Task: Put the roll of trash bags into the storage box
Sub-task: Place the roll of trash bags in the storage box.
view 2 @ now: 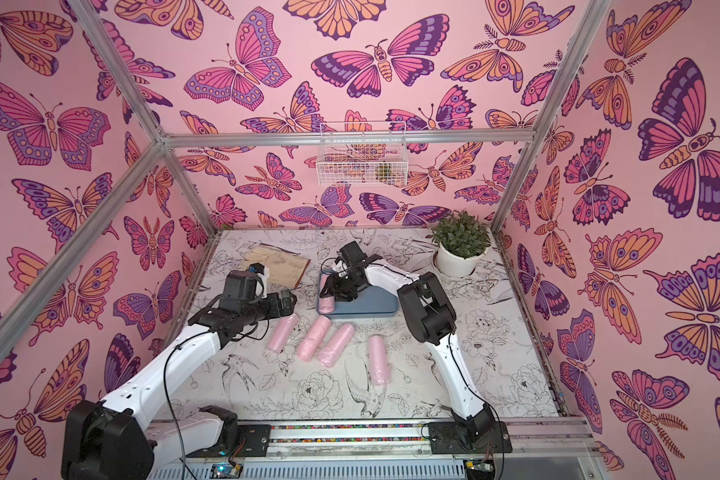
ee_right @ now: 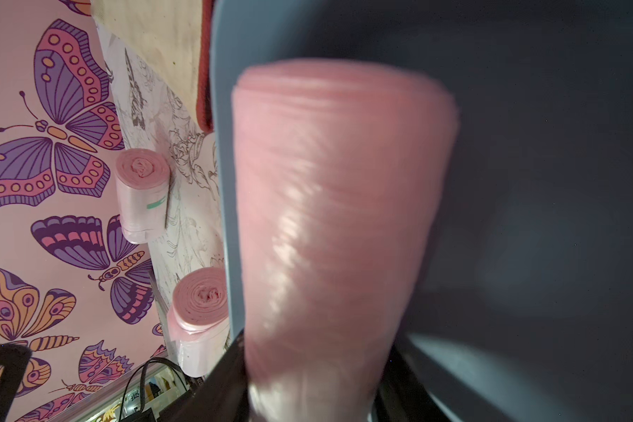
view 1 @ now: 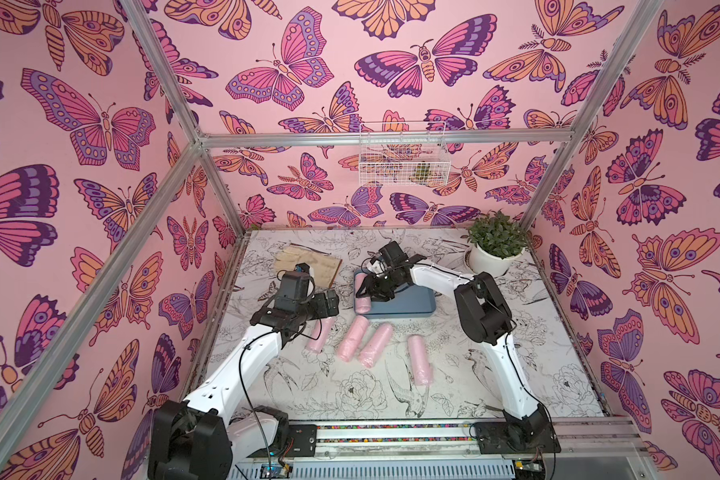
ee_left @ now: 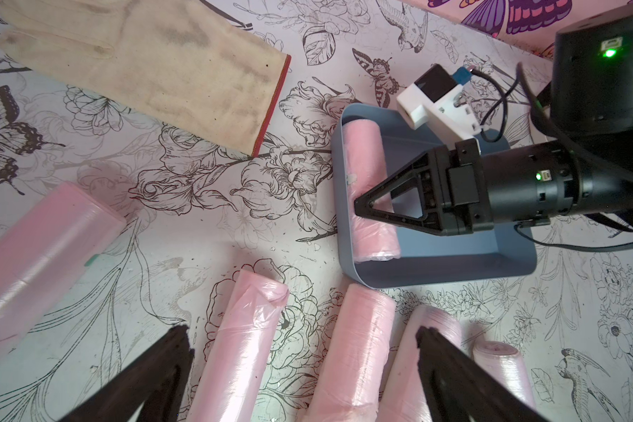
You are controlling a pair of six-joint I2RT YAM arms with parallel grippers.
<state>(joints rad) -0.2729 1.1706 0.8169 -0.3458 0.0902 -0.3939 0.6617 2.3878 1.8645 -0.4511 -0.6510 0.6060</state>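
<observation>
Roll of trash bags (view 1: 364, 306): pink, and it lies flat inside the storage box (view 1: 416, 301), close along the box's left short wall. It is about at the centre in the top left view and a little left of the centre in the top right view.
Storage box, place: a shallow blue-grey tray that rests on the table (view 1: 350, 395), near the middle of the frame.
Right gripper (ee_left: 361, 203): it comes in from the right of the frame, low over the box. One finger stands on each side of the roll, about at its middle.
Right gripper, grip: I cannot tell if the fingers press the roll or only stand around it. The right wrist view is blurred, and there the roll (ee_right: 337, 201) fills the middle of the frame.
Left gripper (ee_left: 302, 339): fingers spread wide, nothing between them. It hangs above the loose rolls, at the bottom edge of the left wrist view.
Loose rolls (view 1: 353, 338): pink, lying on the table below the box in the frame, side by side and apart from the box.
Glove (ee_left: 143, 65): beige with a red hem, flat on the table, to the upper left of the box.
Potted plant (view 1: 493, 245): green, in a white pot, at the upper right corner of the table.
Wire basket (view 1: 402, 156): white, hanging on the back wall, above the centre.
</observation>
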